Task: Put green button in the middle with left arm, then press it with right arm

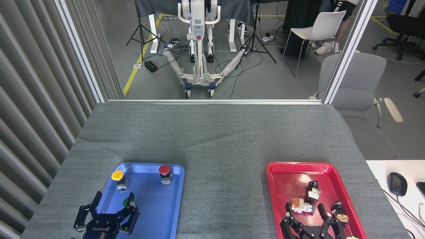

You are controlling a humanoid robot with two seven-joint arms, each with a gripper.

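The left gripper (111, 207) is hanging over the near end of the blue tray (166, 212), fingers spread, with the green button (127, 202) sitting in the tray between its fingertips, partly hidden by one finger. A yellow button (118, 176) and a red button (164, 170) are standing at the tray's far end. The right gripper (310, 215) is hovering with fingers splayed over the near end of the red tray (285, 176), among small parts. The bare cloth (224, 186) is lying between the trays.
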